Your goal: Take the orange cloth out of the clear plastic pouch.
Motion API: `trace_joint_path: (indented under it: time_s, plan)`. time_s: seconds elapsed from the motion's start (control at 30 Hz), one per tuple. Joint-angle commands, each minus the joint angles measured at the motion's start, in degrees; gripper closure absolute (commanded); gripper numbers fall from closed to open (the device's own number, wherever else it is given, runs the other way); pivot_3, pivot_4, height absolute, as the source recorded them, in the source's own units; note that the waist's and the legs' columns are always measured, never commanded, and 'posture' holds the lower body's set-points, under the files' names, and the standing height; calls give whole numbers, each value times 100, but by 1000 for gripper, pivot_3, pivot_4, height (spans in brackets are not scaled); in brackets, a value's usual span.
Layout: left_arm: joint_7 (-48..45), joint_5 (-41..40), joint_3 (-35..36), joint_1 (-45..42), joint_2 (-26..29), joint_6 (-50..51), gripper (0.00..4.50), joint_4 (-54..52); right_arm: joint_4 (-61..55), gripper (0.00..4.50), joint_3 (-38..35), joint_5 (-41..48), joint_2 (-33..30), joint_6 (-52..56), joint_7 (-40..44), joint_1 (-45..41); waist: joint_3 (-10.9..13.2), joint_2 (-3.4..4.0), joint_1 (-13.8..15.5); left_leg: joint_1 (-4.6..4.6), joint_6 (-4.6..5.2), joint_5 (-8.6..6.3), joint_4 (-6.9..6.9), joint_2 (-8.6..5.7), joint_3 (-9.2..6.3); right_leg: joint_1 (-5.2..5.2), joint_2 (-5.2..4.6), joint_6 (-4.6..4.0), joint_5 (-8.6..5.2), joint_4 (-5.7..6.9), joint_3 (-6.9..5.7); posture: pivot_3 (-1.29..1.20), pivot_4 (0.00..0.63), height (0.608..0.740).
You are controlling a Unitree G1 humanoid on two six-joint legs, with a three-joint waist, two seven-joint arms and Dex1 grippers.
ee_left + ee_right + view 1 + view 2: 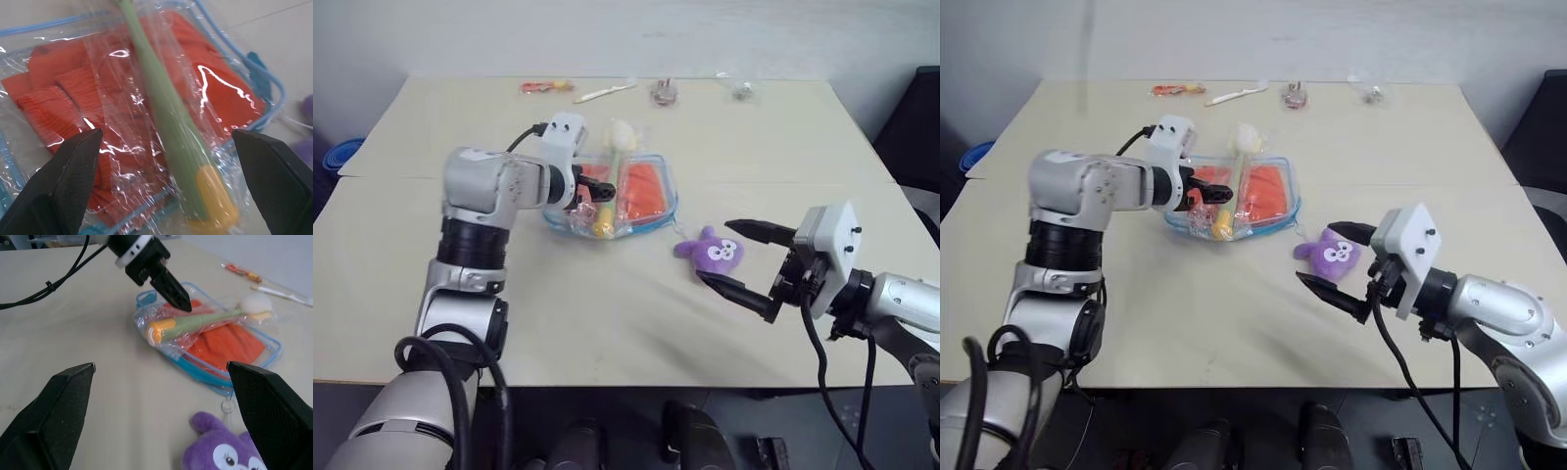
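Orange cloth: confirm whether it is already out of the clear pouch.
No, the orange cloth lies inside the clear plastic pouch, under a bagged yellow-green toy.

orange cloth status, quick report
Both hands open: left hand over the clear plastic pouch, right hand by the purple plush toy. Orange cloth still inside pouch. Bagged yellow-green toy lying on top.

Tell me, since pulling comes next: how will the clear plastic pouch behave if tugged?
The clear plastic pouch looks thin and crinkled, so probably floppy and light. Its glossy film seems slippery; it may slide along the table. The bagged green toy lying on top could roll off.
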Motion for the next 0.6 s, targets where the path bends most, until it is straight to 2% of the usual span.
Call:
trace_joint_path:
  time_s: [0.03, 0.2, 0.23, 0.3, 0.53, 0.6]
  plan:
    - [-188, 139, -19, -312, -236, -458, 33, 594, -262, 0, -143, 112, -145, 22, -98, -134, 1, -2, 19, 0, 0, 0, 0, -1, 1, 0, -1, 0, 0, 0, 0, 0, 150, 740]
    - [-544, 272, -151, -426, -534, -734, 33, 1192, -203, 0, -232, 94, -245, -1, -97, -133, 3, -6, 11, -5, 0, 0, -1, -3, 2, 1, -3, 0, 0, -6, -5, 0, 150, 740]
    - [-579, 323, -186, -429, -560, -773, 216, 1255, -189, 0, -235, 83, -249, -6, -95, -130, 4, -6, 8, -5, 0, 0, -1, -3, 2, 0, -3, 0, 0, -5, -5, 0, 150, 740]
    - [-664, 381, -237, -420, -588, -805, 621, 1328, -186, 0, -233, 80, -253, -11, -97, -130, 4, -6, 4, -4, 0, 0, -1, -1, 3, 0, -2, 0, 0, -4, -5, 0, 150, 740]
    - [-893, 497, -349, -303, -526, -645, 2739, 1200, -183, 0, -228, 76, -216, -19, -166, -136, 4, -6, 9, -4, 1, 0, 1, -1, 3, 0, -4, 0, 0, -2, -4, 0, 150, 740]
    - [-814, 595, -260, -274, -336, -717, 3224, 1090, -186, 0, -174, 49, -200, -35, -179, -137, 4, -6, 3, -4, 1, 0, 1, -1, 3, 0, -4, 0, 0, -2, -4, 0, 150, 740]
